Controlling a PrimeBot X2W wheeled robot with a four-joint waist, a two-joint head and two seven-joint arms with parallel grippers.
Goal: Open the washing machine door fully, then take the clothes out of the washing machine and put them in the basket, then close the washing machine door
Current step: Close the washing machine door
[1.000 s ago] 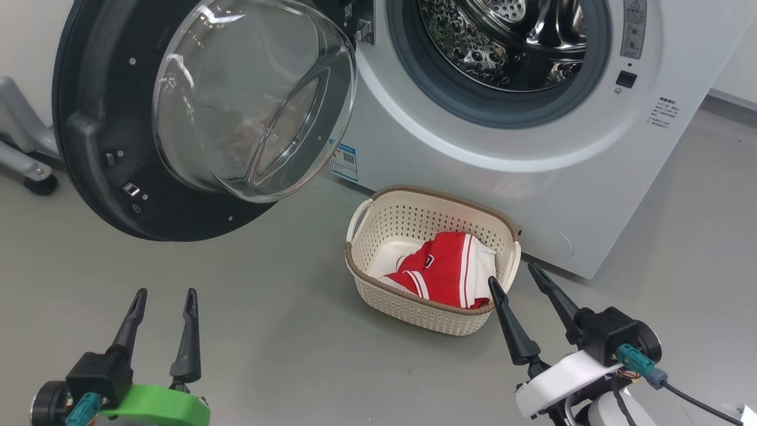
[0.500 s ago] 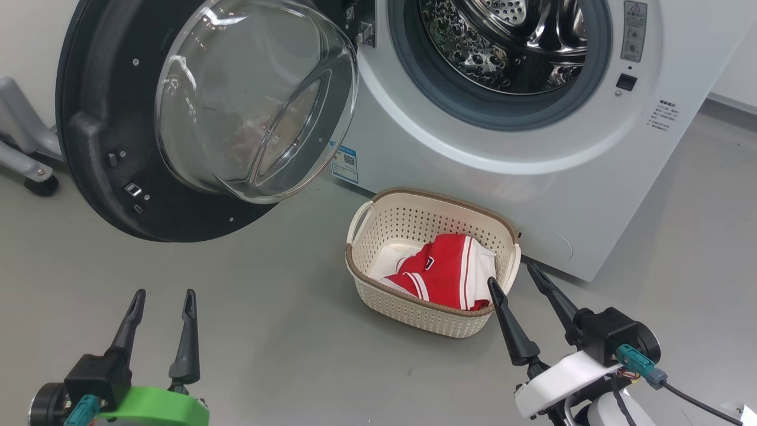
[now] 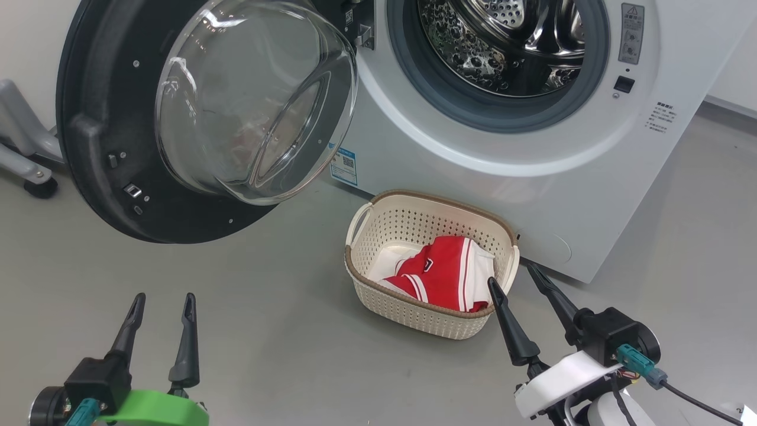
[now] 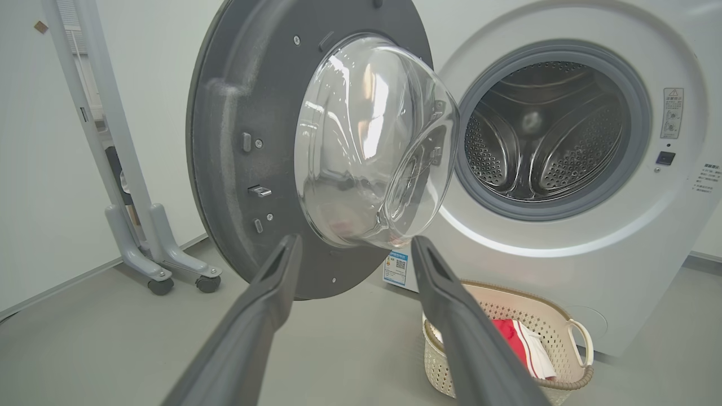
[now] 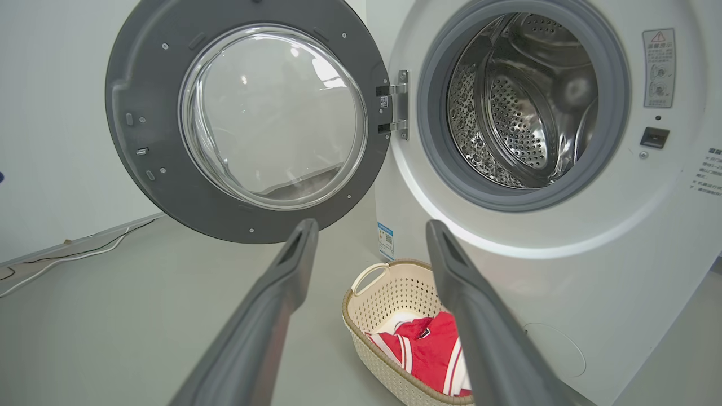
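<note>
The washing machine door [image 3: 106,130] [image 4: 248,146] [image 5: 163,135] stands swung wide open to the left of the washing machine [image 3: 532,177] [image 4: 564,270] [image 5: 564,270]. Its steel drum [image 3: 508,41] [image 5: 519,113] looks bare inside. The cream basket [image 3: 408,307] [image 4: 564,321] [image 5: 378,293] sits on the floor before the machine, with the red and white clothes [image 3: 446,272] [image 4: 516,338] [image 5: 428,349] lying in it. My left gripper [image 3: 162,302] [image 4: 355,242] hangs open and empty at lower left. My right gripper [image 3: 511,275] [image 5: 372,225] is open, empty, just right of the basket.
A grey wheeled stand [image 3: 23,154] [image 4: 141,225] stands by the wall left of the door. Cables [image 5: 73,251] run along the wall's foot. Bare grey floor [image 3: 284,331] lies between my grippers and the basket.
The whole head picture has drifted slightly, so the camera moved. Both grippers stay open where they were, and the door, basket and clothes have not moved.
</note>
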